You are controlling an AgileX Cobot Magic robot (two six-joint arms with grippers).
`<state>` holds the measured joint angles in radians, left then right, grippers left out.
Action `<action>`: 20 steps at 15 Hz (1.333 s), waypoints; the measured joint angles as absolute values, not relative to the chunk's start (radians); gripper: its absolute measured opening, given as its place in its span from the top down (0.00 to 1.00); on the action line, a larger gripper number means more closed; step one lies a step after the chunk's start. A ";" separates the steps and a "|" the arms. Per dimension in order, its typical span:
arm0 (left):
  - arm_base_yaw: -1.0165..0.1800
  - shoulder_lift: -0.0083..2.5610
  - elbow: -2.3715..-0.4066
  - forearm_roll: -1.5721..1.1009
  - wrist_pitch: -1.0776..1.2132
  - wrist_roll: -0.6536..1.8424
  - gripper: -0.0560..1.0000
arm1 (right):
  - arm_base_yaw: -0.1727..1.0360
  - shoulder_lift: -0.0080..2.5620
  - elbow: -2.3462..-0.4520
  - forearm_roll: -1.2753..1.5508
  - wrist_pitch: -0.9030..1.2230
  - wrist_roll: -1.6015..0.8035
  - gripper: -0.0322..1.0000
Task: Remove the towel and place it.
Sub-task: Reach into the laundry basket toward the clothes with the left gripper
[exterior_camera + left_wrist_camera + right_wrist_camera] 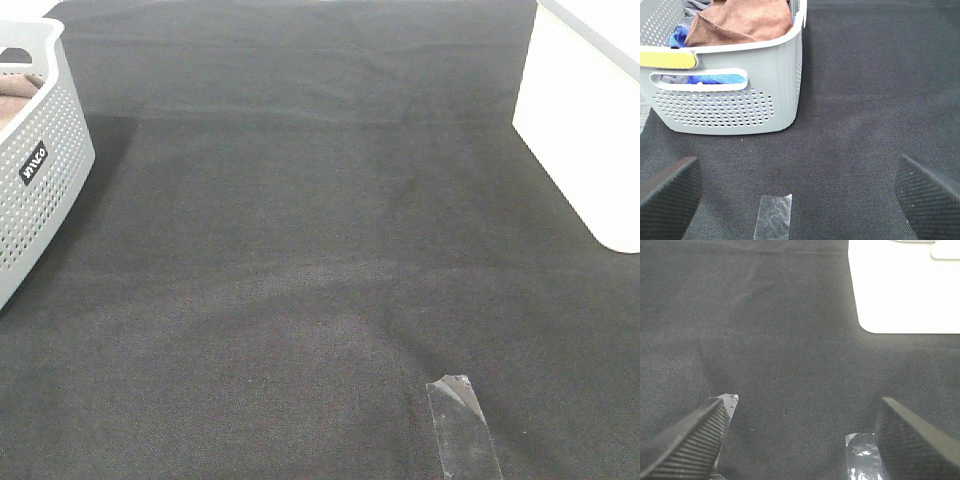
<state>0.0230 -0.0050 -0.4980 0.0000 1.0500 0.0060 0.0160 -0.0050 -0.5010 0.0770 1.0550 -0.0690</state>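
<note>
Lying bunched atop the pile in the grey basket (740,105), the towel (740,22) sits over a blue cloth (715,79), at the black mat's (300,250) left edge. L gripper (799,185) faces the basket, jaws wide, empty; R gripper (802,435) likewise wide, empty, nr clear tape (860,460).

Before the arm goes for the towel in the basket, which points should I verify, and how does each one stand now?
1. The towel lies on top in the basket: ok.
2. Jaws of the left gripper open and empty: ok.
3. Jaws of the right gripper open and empty: ok.
4. The left gripper is over the towel: not ok, it is short of the basket.
5. The towel is free of the blue cloth under it: cannot tell.
</note>
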 joint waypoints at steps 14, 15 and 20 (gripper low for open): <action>0.023 -0.005 -0.498 0.000 1.050 0.007 0.01 | 0.016 -0.005 -0.501 0.077 1.055 -0.069 0.24; 0.023 -0.005 -0.498 0.000 1.050 0.007 0.01 | 0.016 -0.005 -0.501 0.077 1.055 -0.069 0.24; 0.023 -0.005 -0.498 0.000 1.050 0.007 0.01 | 0.016 -0.005 -0.501 0.077 1.055 -0.069 0.24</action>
<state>0.0230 -0.0050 -0.4980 0.0000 1.0500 0.0070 0.0160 -0.0050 -0.5010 0.0770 1.0550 -0.0690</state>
